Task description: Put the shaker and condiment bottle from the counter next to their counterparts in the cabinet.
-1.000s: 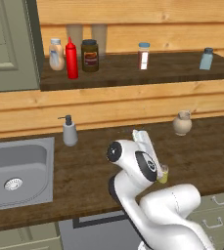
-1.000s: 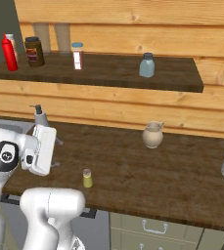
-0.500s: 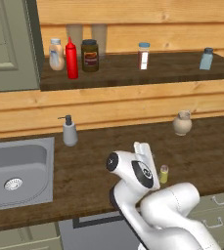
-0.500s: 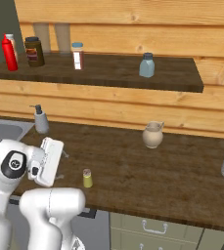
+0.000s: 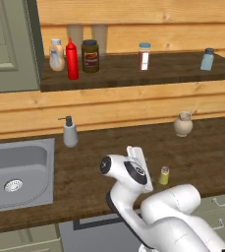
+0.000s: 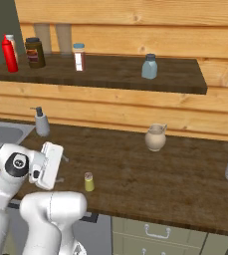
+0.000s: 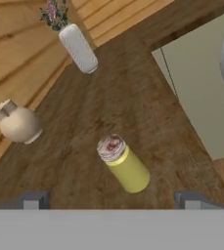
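Item: shaker (image 7: 123,165), yellow-green with pale top, stood upright on the desk (image 5: 94,167) near its front edge, apart from all else. Long axis vertical.

Pincer (image 7: 111,200): open, holding nothing; its two tips sat wide apart with the shaker ahead of them and between their lines, not yet enclosed. One arm only.

Red bottle (image 5: 72,59): already on the cabinet shelf (image 5: 133,74), just beside the peach bottle (image 5: 56,54).

Blue shaker (image 6: 149,66): far along that shelf.

Hand view gave tip spacing; base views gave the shelf and the tan pot (image 6: 155,138).
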